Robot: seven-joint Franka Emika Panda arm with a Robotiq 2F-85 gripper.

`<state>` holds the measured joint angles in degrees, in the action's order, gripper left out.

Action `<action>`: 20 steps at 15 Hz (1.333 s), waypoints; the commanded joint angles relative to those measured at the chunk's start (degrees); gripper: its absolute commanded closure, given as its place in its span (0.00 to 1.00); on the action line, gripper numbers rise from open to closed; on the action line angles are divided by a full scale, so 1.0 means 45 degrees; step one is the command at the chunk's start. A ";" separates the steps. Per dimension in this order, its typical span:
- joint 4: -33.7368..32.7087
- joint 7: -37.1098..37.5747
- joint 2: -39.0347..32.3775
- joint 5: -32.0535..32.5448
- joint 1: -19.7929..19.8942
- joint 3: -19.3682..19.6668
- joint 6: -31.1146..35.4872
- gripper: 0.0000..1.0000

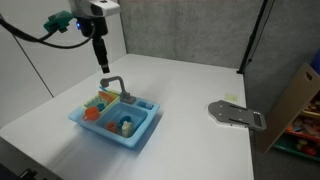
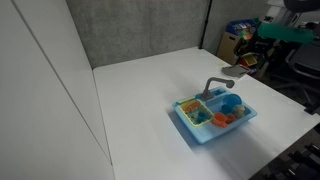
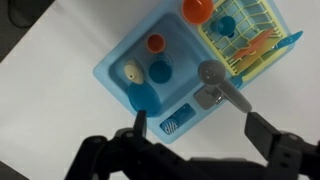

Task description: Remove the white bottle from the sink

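The light-blue toy sink [image 3: 112, 63] with a grey curved faucet [image 3: 216, 86] lies below my gripper in the wrist view. The small cream white bottle [image 3: 132, 71] lies on its side in the basin, next to an orange piece [image 3: 155, 43] and blue pieces [image 3: 160, 71]. My gripper [image 3: 205, 130] is open and empty, high above the sink's faucet side. In an exterior view my gripper [image 1: 102, 62] hangs well above the sink [image 1: 143, 130]. The sink also shows in an exterior view [image 2: 196, 128].
A yellow dish rack [image 3: 246, 36] with orange and blue toys fills the sink's other compartment, next to an orange cup [image 3: 196, 10]. A flat grey plate-like device [image 1: 237, 114] lies on the white table [image 1: 190, 90]. A cardboard box [image 1: 298, 95] stands beyond the table edge.
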<state>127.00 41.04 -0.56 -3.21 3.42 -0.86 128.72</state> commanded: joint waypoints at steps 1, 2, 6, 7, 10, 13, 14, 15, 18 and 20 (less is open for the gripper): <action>-0.0648 0.0212 -0.0323 -0.0073 0.0002 0.0449 -0.0420 0.00; -0.0743 0.0227 -0.0404 -0.0073 0.0020 0.0550 -0.0437 0.00; -0.1220 0.0066 -0.1055 -0.0139 0.0067 0.0888 -0.0335 0.00; -0.1374 0.0064 -0.1302 -0.0105 0.0073 0.0963 -0.0286 0.00; -0.1803 -0.0053 -0.2018 -0.0121 0.0069 0.1170 -0.0213 0.00; -0.2184 -0.0167 -0.2698 -0.0048 0.0044 0.1349 -0.0098 0.00; -0.2306 -0.0175 -0.2897 -0.0055 0.0040 0.1403 -0.0061 0.00; -0.2379 -0.0276 -0.3081 -0.0073 0.0048 0.1449 0.0024 0.00; -0.2388 -0.0343 -0.3478 -0.0004 0.0030 0.1621 0.0406 0.00; -0.2146 -0.0349 -0.3595 0.0032 0.0008 0.1732 0.0821 0.00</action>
<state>117.72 40.46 -15.39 -3.22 3.74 5.92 130.67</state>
